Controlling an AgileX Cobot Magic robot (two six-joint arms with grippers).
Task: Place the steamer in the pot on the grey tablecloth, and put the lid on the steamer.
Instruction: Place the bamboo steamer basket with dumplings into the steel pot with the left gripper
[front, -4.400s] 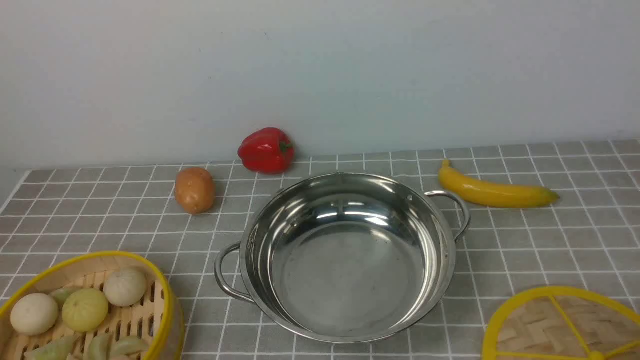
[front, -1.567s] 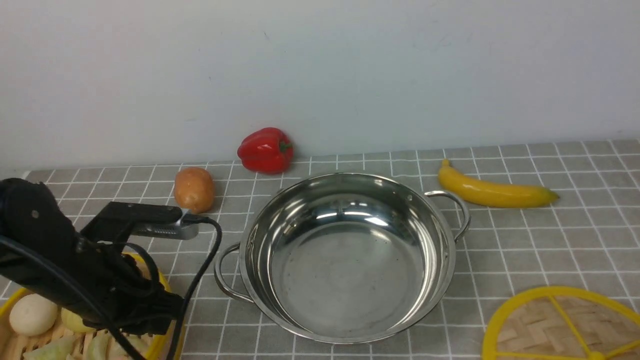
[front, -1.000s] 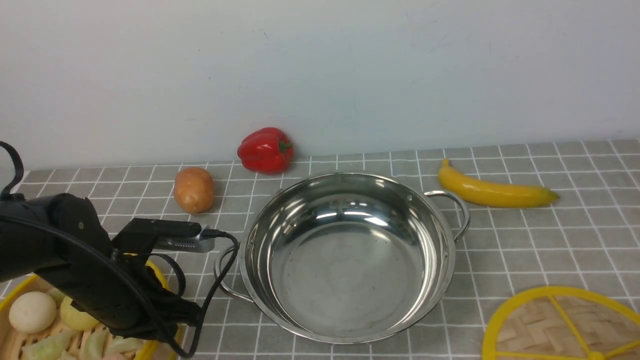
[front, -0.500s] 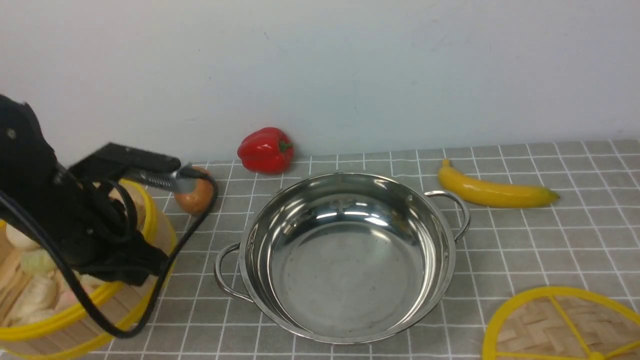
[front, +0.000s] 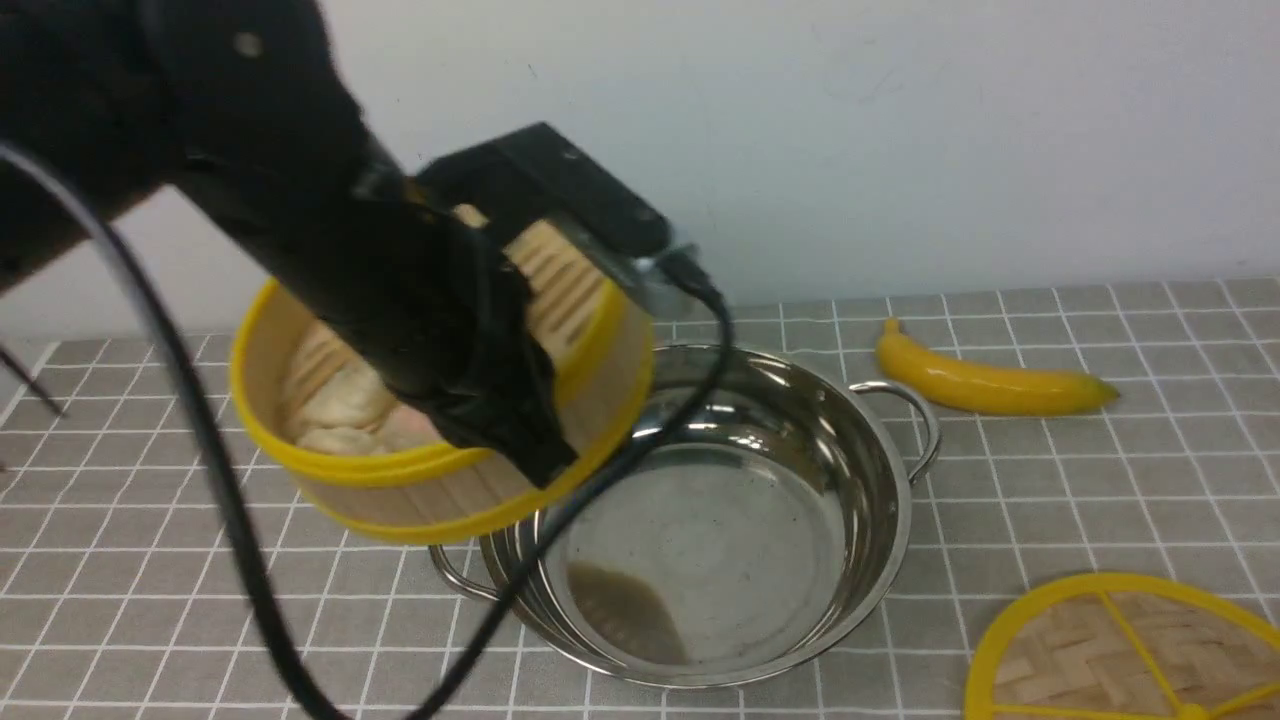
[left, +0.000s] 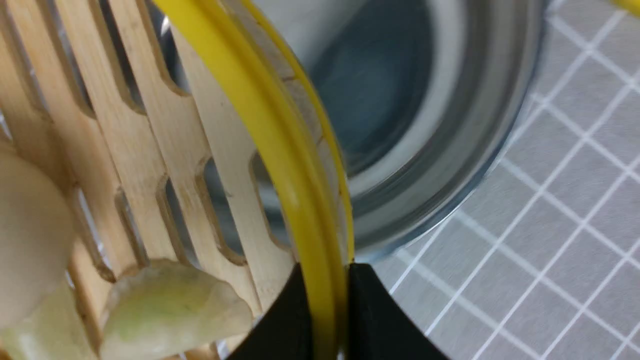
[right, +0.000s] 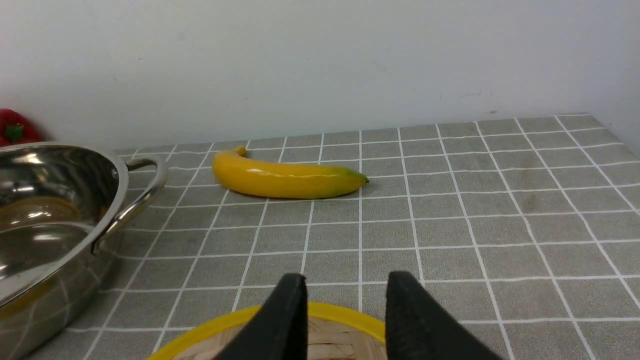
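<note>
Steamer: the steamer is held in the air, tilted, over the left edge of the pot. It is blurred, and the black left arm covers much of its inside.
Steamer contents: pale buns and a greenish dumpling lie on the slatted floor; others are hidden or too smeared to count.
Left gripper: the left gripper is clamped on the steamer's yellow rim, one finger inside the wall and one outside.
Pot: it stands on the grey tablecloth. The steamer hides its left rim and part of its left handle. The steamer seems to hang clear of the pot's rim, though the overlap makes this uncertain.
Lid: the lid lies flat on the cloth, right of the pot and nearer the robot, cut off by the frame's corner.
Right gripper: the right gripper hovers over the lid's edge, fingers spread and empty; the front view does not show it.
Other items: a banana lies right of the pot, toward the wall. A red pepper shows only as a sliver in the right wrist view.
</note>
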